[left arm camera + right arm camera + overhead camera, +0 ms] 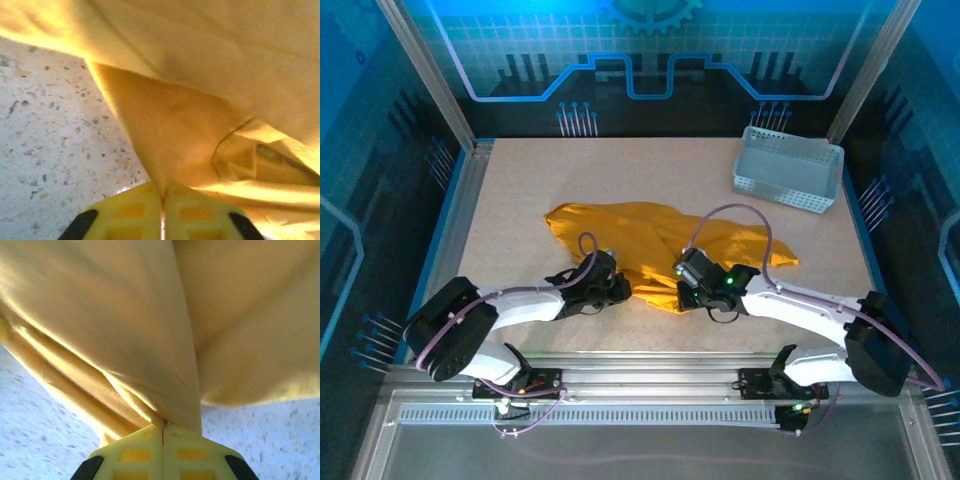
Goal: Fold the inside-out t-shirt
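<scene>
The table (500,200) is speckled and pale, and the shirt (620,225) lies in the middle of it as a rumpled yellow heap. It is stretched loosely from left to right, with a tail of cloth running out toward the right. Nothing about it is flat or squared, and I can't pick out a sleeve, the collar or the tag. A basket (788,168) sits well apart at the far right corner and plays no part here.

Both arms reach in low from the near edge and meet the heap's near side, close to one another. The left gripper (161,194) is pressed together, with a fold of shirt rising straight out of the seam between its fingers (132,210), so it is pinching cloth. The right gripper (163,429) is the same: jaws closed, with a gathered ridge of fabric caught between them and fanning away above the table.

I'd say this is the very start: the hold is taken, no fold is made, and the shirt is not yet laid out. The next move calls for the right gripper to let go and take hold of the cloth again closer to the left one. After that, both grippers need to hold firmly so the thin folds don't slip, and to pull evenly so the heap doesn't just drag along.
</scene>
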You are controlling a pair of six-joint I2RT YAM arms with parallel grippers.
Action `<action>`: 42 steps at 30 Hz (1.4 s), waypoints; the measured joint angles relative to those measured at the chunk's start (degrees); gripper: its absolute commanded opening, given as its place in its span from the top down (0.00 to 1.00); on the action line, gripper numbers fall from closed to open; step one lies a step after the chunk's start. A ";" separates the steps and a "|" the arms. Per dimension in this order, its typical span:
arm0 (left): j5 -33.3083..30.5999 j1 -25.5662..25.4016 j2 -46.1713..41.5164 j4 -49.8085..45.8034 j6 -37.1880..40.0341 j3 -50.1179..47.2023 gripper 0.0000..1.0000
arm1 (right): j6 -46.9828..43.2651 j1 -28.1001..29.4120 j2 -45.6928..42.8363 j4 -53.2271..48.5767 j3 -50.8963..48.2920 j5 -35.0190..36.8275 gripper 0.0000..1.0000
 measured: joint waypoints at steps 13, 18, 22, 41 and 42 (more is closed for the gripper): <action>-4.55 -2.40 -3.67 -9.49 8.76 9.42 0.52 | -2.93 1.09 1.97 -2.75 10.69 1.51 0.69; -4.57 -2.05 -0.22 -9.44 9.05 9.88 0.64 | -5.11 3.39 6.86 -1.90 14.10 0.57 0.70; -3.98 -1.27 1.31 -9.20 8.70 9.88 0.68 | -5.75 3.87 11.26 -1.05 14.25 -1.38 0.71; -2.05 -1.09 1.25 -3.34 5.46 6.08 0.63 | -9.51 -0.44 21.66 1.97 21.31 0.79 0.70; -1.88 -1.11 1.36 -3.15 5.44 6.08 0.63 | -9.88 -0.76 21.86 2.34 21.49 1.09 0.70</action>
